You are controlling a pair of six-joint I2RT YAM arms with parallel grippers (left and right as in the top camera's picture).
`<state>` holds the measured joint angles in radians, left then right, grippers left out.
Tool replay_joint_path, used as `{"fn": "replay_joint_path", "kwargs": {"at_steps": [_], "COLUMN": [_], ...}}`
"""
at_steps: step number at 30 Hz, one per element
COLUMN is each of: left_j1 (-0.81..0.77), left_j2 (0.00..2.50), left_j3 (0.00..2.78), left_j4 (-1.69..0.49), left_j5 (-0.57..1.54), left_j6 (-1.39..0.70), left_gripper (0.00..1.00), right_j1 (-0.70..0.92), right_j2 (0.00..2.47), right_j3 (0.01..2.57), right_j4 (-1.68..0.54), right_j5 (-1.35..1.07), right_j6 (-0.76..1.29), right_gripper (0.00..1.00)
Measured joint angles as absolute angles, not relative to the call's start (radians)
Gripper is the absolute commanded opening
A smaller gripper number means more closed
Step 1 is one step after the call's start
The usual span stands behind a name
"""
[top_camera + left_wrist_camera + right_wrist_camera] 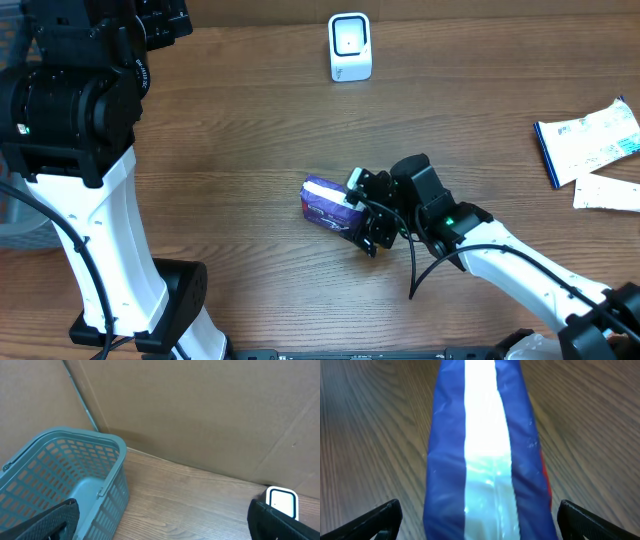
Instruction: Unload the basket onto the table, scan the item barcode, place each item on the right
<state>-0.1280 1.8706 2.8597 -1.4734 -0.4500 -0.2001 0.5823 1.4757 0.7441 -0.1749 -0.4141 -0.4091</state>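
Now I am straddling the blue-and-white packet (325,203), which is lying flat mid-table (240,130), with the right gripper (358,212), its jaws spread wide on either side so that a squeeze can catch the long edges. I am holding the left gripper (162,527) open and high near the basket (75,460), leaving the way to the scanner (350,47) free.
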Motion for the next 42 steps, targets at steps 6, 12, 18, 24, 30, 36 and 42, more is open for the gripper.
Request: {"fn": "replay_joint_path", "kwargs": {"at_steps": [6,12,18,24,30,36,42], "left_j1": [-0.128,-0.128,-0.128,-0.128,-0.128,-0.128,-0.128], "left_j2": [1.871,1.871,1.871,1.871,1.871,1.871,1.871], "left_j3": [2.860,2.860,2.860,2.860,2.860,2.860,2.860], "left_j4": [-1.473,-1.473,-1.473,-1.473,-1.474,-1.473,-1.473], "left_j5": [-0.450,-0.450,-0.450,-0.450,-0.450,-0.450,-0.450], "left_j6": [-0.200,-0.200,-0.200,-0.200,-0.200,-0.200,-0.200], "left_gripper": [1.00,1.00,1.00,1.00,1.00,1.00,1.00], "right_j1": [0.583,0.583,0.583,0.583,0.583,0.578,0.508], "right_j2": [1.522,1.552,1.552,1.552,1.552,1.528,1.486], "right_j3": [0.744,0.744,0.744,0.744,0.833,1.047,1.255], "right_j4": [-0.137,-0.090,-0.068,-0.081,-0.264,-0.479,-0.470], "right_j5": [-0.415,-0.423,-0.430,-0.430,-0.439,-0.491,-0.710], "right_j6": [-0.395,-0.387,-0.355,-0.308,-0.241,-0.105,0.087], "right_gripper": [0.91,0.59,0.40,0.26,0.16,0.18,0.16]}}
